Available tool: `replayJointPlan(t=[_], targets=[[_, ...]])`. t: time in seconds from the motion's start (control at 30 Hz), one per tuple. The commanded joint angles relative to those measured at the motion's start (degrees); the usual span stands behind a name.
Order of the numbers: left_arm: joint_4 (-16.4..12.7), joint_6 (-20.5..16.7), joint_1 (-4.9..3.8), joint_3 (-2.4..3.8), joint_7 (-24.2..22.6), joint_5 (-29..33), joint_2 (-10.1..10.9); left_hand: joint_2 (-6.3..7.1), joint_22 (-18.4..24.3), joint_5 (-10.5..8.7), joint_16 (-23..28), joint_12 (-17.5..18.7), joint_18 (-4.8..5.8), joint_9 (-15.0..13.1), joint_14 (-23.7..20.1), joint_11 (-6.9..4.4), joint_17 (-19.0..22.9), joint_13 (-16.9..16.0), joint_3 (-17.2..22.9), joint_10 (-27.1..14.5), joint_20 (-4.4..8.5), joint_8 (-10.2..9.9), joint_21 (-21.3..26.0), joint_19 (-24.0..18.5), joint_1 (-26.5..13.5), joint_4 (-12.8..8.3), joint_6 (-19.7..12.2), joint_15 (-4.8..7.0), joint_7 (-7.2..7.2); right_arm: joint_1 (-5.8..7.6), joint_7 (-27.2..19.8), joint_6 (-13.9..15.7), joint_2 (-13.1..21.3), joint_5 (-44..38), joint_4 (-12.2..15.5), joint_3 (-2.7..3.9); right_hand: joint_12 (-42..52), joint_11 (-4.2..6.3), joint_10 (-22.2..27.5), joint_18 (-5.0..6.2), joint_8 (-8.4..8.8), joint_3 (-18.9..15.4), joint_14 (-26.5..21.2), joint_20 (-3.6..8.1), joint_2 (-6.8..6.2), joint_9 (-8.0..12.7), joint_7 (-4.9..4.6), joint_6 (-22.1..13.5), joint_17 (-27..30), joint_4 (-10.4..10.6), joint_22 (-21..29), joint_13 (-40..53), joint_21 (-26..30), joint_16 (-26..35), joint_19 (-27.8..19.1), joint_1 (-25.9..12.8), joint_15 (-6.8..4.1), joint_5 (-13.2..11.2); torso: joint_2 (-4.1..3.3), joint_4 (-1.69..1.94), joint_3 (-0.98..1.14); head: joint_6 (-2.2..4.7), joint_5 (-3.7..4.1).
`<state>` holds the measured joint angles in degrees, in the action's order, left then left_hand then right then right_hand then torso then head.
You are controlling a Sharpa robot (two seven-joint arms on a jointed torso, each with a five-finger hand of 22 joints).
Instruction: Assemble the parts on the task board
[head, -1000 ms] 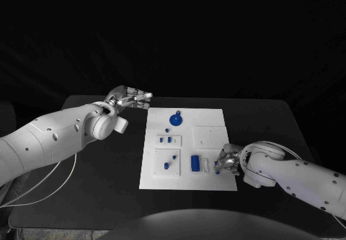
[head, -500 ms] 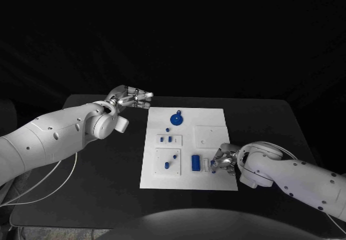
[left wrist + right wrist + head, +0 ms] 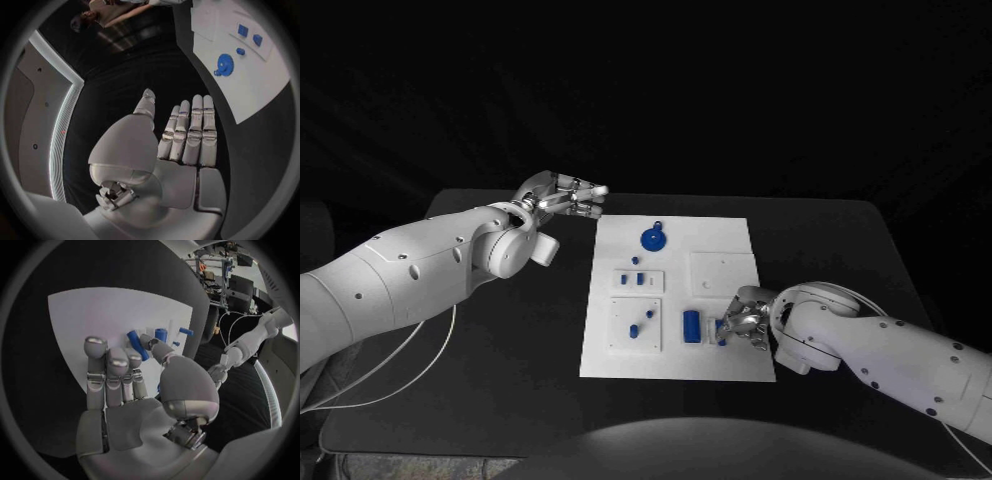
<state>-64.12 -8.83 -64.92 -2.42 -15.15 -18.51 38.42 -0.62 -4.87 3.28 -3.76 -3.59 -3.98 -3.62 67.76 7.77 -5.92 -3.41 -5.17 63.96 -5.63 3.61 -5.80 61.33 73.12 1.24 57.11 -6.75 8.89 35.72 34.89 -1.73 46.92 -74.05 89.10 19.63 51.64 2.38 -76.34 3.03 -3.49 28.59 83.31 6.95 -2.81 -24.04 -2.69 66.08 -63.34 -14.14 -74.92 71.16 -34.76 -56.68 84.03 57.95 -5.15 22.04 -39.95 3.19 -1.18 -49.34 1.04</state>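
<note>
The white task board lies mid-table, carrying a blue gear at its far end, small blue parts on a raised plate, and a blue cylinder near its front. My right hand rests over the board's near right part, with a slim blue peg pinched between thumb and a finger. In the right wrist view the peg sits at the thumb tip above the board. My left hand hovers beside the board's far left corner, fingers straight and apart, holding nothing. The gear lies ahead of it.
Another raised white plate with blue pieces sits at the board's near left, and a plain white square at its right. Black table surrounds the board on all sides. Cables hang under my left arm.
My right hand has edged left, farther onto the board, carrying the blue peg with it. The left hand has stayed where it was.
</note>
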Motion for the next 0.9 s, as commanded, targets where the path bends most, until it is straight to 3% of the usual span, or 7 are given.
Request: replayJointPlan(t=[0.03, 0.17, 0.2, 0.27, 0.33, 0.43, 0.9], targets=[[-0.08, 0.90, 0.00, 0.02, -0.23, 0.04, -0.17, -0.44, 0.08, 0.00, 0.26, 0.24, 0.42, -0.05, -0.43, -0.03, -0.06, -0.05, 0.01, -0.23, -0.33, 0.03, -0.37, -0.21, -0.16, 0.39, -0.50, 0.04, -0.03, -0.09, 0.09, -1.13, -0.33, 0.17, -0.08, -0.08, -0.01, 0.18, -0.39, 0.39, -0.13, -1.85, 0.23, -0.18, 0.85, 0.21, 0.28, 0.24, 0.09, 0.89, -0.51, -0.02, 0.29, 0.20, 2.94, 0.46, -0.36, -6.18, 0.00, 0.02, 0.01, 0.06, -0.07], [-0.08, 0.91, 0.00, 0.02, -0.19, 0.04, -0.17, -0.45, 0.10, 0.01, 0.26, 0.23, 0.42, -0.05, -0.49, -0.02, -0.06, -0.06, 0.10, -0.25, -0.34, 0.04, -0.37, -0.25, -0.16, 0.48, -0.53, 0.02, -0.02, -0.09, 0.07, -1.13, -0.53, 0.18, -0.25, -0.08, 0.15, 0.17, -0.61, 0.36, -0.12, -4.12, 0.27, -0.17, 1.13, 0.86, 0.54, 0.53, 0.07, 3.17, -0.28, -0.04, 0.38, 0.16, 2.96, 0.64, -0.36, -15.97, -0.01, 0.04, 0.01, 0.07, -0.05], [-0.07, 0.91, 0.00, 0.02, -0.19, 0.04, -0.17, -0.45, 0.10, 0.01, 0.26, 0.23, 0.42, -0.05, -0.49, -0.02, -0.06, -0.06, 0.10, -0.25, -0.34, 0.04, -0.37, -0.25, -0.16, 0.48, -0.53, 0.02, -0.02, -0.09, 0.08, -1.17, -0.57, 0.18, -0.27, -0.08, 0.16, 0.18, -0.63, 0.35, -0.13, -4.57, 0.27, -0.17, 1.09, 1.09, 0.57, 0.69, 0.11, 3.83, -0.20, -0.07, 0.42, 0.21, 2.96, 0.91, -0.36, -17.58, -0.01, 0.04, 0.01, 0.07, -0.05], [-0.07, 0.91, 0.00, 0.02, -0.18, 0.04, -0.17, -0.45, 0.10, 0.01, 0.26, 0.23, 0.42, -0.05, -0.49, -0.02, -0.06, -0.06, 0.10, -0.25, -0.34, 0.04, -0.37, -0.25, -0.16, 0.48, -0.53, 0.02, -0.02, -0.09, 0.08, -1.23, -0.66, 0.18, -0.30, -0.08, 0.15, 0.15, -0.63, 0.33, -0.13, -5.19, 0.26, -0.16, 0.79, 1.56, 0.59, 0.84, 0.12, 4.97, -0.09, -0.13, 0.35, 0.22, 2.95, 1.28, -0.36, -18.62, 0.01, 0.01, 0.00, 0.02, -0.16], [-0.08, 0.92, 0.00, 0.01, -0.16, 0.04, -0.17, -0.45, 0.10, 0.01, 0.26, 0.23, 0.42, -0.05, -0.49, -0.02, -0.06, -0.06, 0.10, -0.25, -0.34, 0.04, -0.37, -0.25, -0.16, 0.48, -0.53, 0.02, -0.02, -0.09, 0.09, -1.28, -0.78, 0.18, -0.39, -0.08, 0.12, 0.15, -0.71, 0.28, -0.16, -6.24, 0.23, -0.07, 0.06, 2.14, 0.59, 1.06, 0.07, 6.83, 0.06, -0.19, 0.35, 0.25, 2.93, 1.66, -0.44, -19.14, 0.01, -0.04, 0.02, 0.01, -0.26], [-0.09, 0.93, 0.00, 0.01, -0.15, 0.04, -0.18, -0.45, 0.10, 0.01, 0.26, 0.23, 0.42, -0.05, -0.49, -0.02, -0.06, -0.06, 0.10, -0.25, -0.34, 0.04, -0.37, -0.25, -0.16, 0.48, -0.53, 0.02, -0.02, -0.09, 0.13, -1.33, -0.87, 0.18, -0.51, -0.08, 0.01, 0.22, -0.74, 0.19, -0.16, -6.83, 0.27, 0.02, -0.29, 2.45, 0.66, 1.35, -0.06, 7.76, 0.10, -0.21, 0.22, 0.19, 2.96, 1.65, -0.49, -19.25, -0.01, -0.03, 0.02, 0.00, -0.30], [-0.09, 0.89, 0.00, 0.01, -0.11, 0.03, -0.11, -0.45, 0.10, 0.01, 0.26, 0.23, 0.42, -0.05, -0.49, -0.02, -0.06, -0.06, 0.10, -0.25, -0.34, 0.04, -0.37, -0.25, -0.16, 0.48, -0.53, 0.02, -0.02, -0.09, -0.13, -1.63, -1.33, 0.42, -0.80, -0.09, -0.37, 0.23, -0.81, 0.05, -0.19, -7.90, 0.27, 0.15, -0.96, 3.20, 0.68, 1.81, -0.17, 10.66, 0.29, -0.25, 0.32, 0.44, 2.93, -0.27, -0.54, -19.27, -0.01, -0.05, 0.05, -0.01, -0.27]])
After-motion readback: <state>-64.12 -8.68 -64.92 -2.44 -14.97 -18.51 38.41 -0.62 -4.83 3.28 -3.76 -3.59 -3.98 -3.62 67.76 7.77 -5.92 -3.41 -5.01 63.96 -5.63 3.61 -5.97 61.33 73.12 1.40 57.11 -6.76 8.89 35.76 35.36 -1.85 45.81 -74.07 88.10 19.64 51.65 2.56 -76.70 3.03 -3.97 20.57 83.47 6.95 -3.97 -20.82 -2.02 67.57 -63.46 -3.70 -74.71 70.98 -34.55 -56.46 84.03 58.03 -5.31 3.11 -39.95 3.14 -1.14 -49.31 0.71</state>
